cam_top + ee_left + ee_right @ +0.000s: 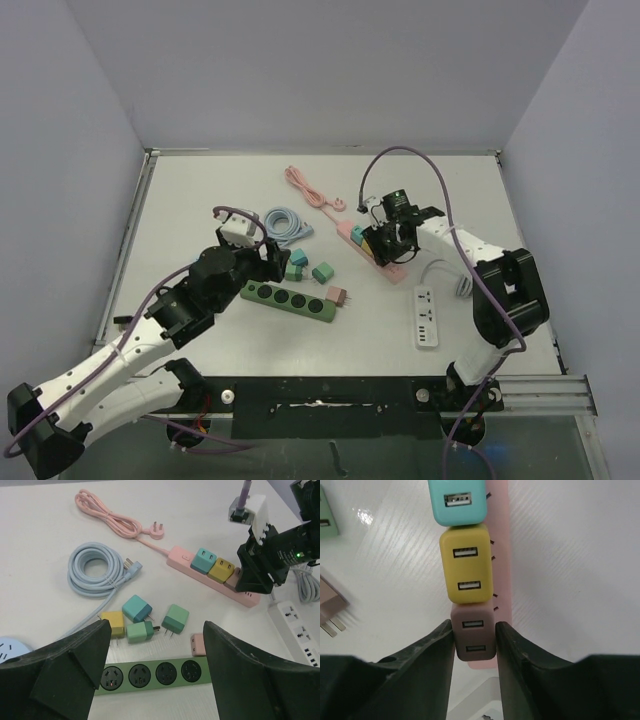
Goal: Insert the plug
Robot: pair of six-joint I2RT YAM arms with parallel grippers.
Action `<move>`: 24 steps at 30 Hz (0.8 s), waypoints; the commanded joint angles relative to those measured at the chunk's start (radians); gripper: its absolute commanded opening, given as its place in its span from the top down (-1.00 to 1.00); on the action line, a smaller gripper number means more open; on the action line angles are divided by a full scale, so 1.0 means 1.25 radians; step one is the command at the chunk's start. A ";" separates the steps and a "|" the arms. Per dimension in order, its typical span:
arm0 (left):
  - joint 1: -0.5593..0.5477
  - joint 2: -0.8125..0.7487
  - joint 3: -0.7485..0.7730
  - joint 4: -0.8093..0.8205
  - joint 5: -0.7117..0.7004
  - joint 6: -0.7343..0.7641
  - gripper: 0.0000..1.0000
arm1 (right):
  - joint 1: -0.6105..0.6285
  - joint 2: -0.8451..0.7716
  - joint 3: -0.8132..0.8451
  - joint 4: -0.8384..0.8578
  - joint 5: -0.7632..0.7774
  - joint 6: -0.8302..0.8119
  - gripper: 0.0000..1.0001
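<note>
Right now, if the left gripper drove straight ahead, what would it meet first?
Probably nothing on the table nearby; the open left gripper points almost level, well above the green power strip.

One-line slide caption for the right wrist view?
Right gripper releasing the mauve adapter atop the pink power strip, in line with the yellow adapter and teal adapter.
</note>
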 commanded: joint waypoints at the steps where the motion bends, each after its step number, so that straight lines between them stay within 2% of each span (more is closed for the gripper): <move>1: 0.003 0.055 0.028 0.045 0.078 -0.004 -0.48 | -0.015 -0.069 -0.057 0.119 -0.030 0.124 0.09; 5: -0.001 0.146 0.035 0.077 0.131 -0.051 -0.48 | -0.040 -0.192 -0.093 0.152 -0.043 0.188 -0.13; 12: -0.059 0.377 0.092 0.097 0.142 -0.166 -0.42 | -0.044 -0.363 -0.217 0.193 -0.003 0.330 -0.16; 18: -0.124 0.592 0.229 0.001 0.107 -0.217 -0.37 | -0.049 -0.476 -0.349 0.220 0.139 0.498 -0.18; 24: -0.148 0.720 0.345 -0.111 0.043 -0.225 -0.38 | -0.054 -0.545 -0.413 0.236 0.165 0.551 -0.22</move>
